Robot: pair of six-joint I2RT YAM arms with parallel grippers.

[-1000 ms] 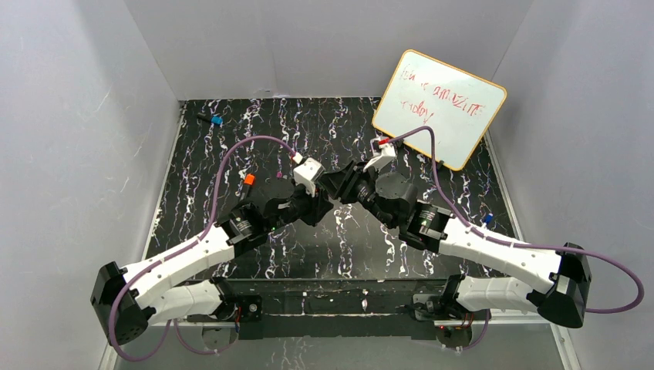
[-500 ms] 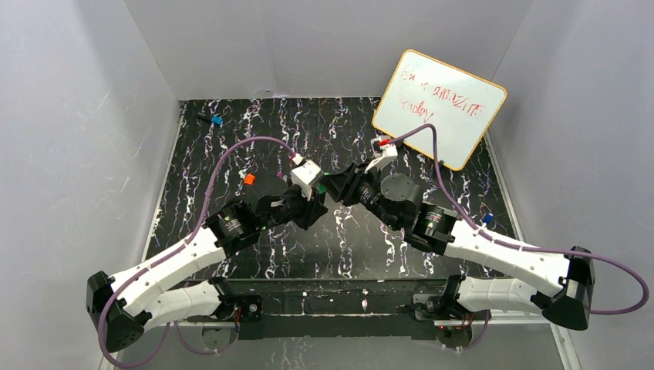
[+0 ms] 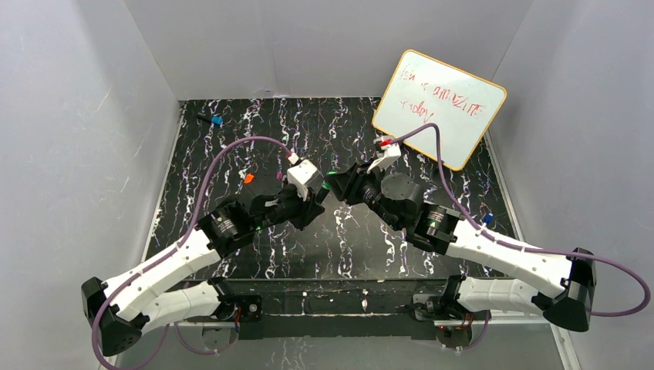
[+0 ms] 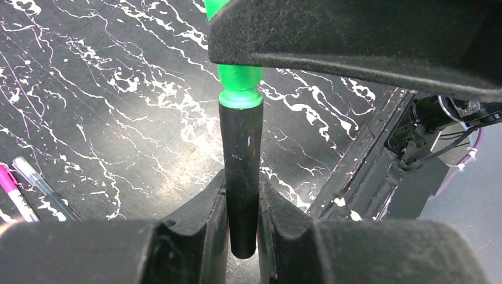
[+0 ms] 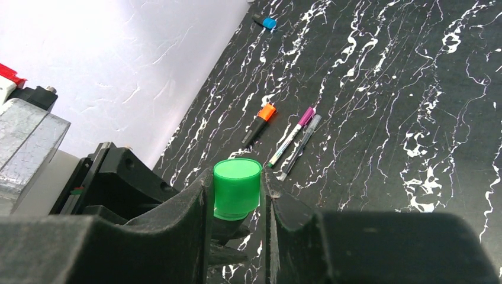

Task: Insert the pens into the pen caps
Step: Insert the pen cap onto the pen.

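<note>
My left gripper (image 4: 243, 231) is shut on the lower barrel of a thick black marker (image 4: 241, 171) that stands upright between its fingers. A green cap (image 4: 240, 83) sits over the marker's top end, its rim meeting the black barrel. My right gripper (image 5: 237, 201) is shut on that green cap (image 5: 237, 186) from the opposite side. In the top view the two grippers meet at mid-table, with a spot of the green cap (image 3: 330, 174) showing between them. An orange-capped black marker (image 5: 258, 123) and two slim pens (image 5: 291, 137) lie on the mat beyond.
A blue-capped marker (image 3: 216, 121) lies at the far left corner and a small blue cap (image 3: 487, 219) near the right edge. A whiteboard (image 3: 439, 104) leans at the back right. Grey walls close in three sides of the black marbled mat (image 3: 231, 146).
Both grippers have drifted slightly apart, still joined at the marker. The left arm's elbow has swung outward to the left. The green cap now shows between the grippers.
</note>
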